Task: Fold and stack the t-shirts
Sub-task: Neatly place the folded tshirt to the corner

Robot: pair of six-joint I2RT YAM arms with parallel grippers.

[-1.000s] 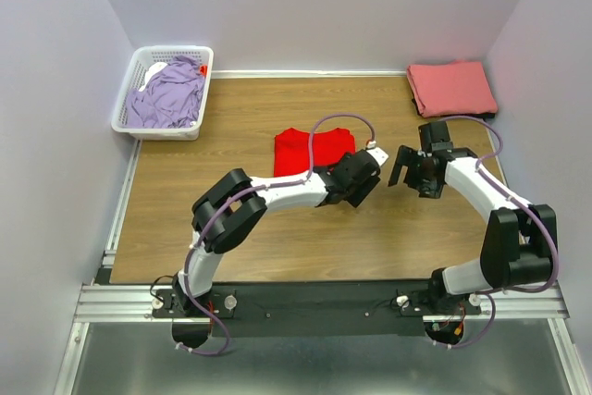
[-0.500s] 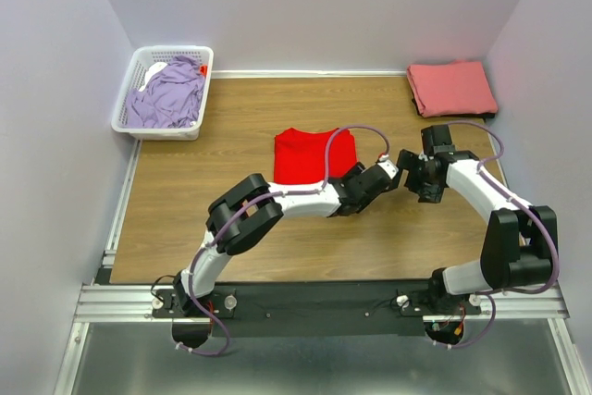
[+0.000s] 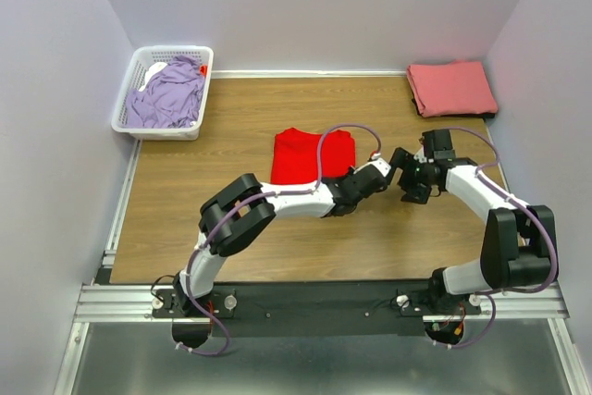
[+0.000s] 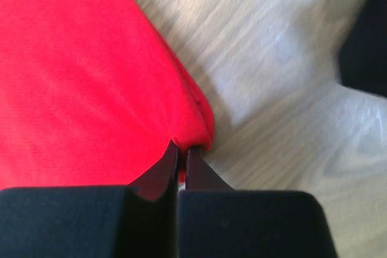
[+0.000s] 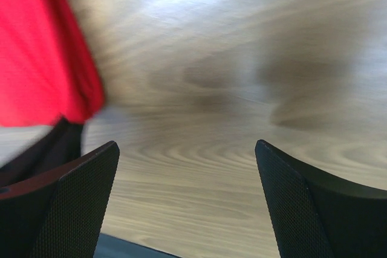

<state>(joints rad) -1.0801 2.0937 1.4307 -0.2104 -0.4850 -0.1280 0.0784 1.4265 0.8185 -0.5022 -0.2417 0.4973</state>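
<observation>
The left gripper (image 4: 181, 149) nips the near right corner of the red t-shirt (image 3: 310, 153), its jaws pressed together with only a sliver of red cloth between the tips — a pinch on the hem, though how many layers it has caught cannot be told. Just to the right of that same corner, the right gripper (image 5: 186, 145) hangs low over the bare table (image 3: 240, 127), jaws spread wide and nothing in them.

The red t-shirt lies flat as a folded rectangle with fairly square edges. It looks light and limp: thin knit that will sag, drape and come unfolded from any single held point. It is not fragile, and is unlikely to slip out of a firm pinch. By that reading, pulling on one corner alone would drag the layers apart. A hold through all layers at two corners of one edge, one per gripper, looks the safer way to carry it. The far corner of the right edge appears the natural place for the open gripper.

Well beyond the red t-shirt and to its right rests the salmon-pink t-shirt (image 3: 451, 88), already folded — the likely base of the stack. Well beyond the red t-shirt and to its left, the lavender t-shirt (image 3: 169, 94) lies crumpled in a white lattice basket (image 3: 162, 133), not yet folded.
</observation>
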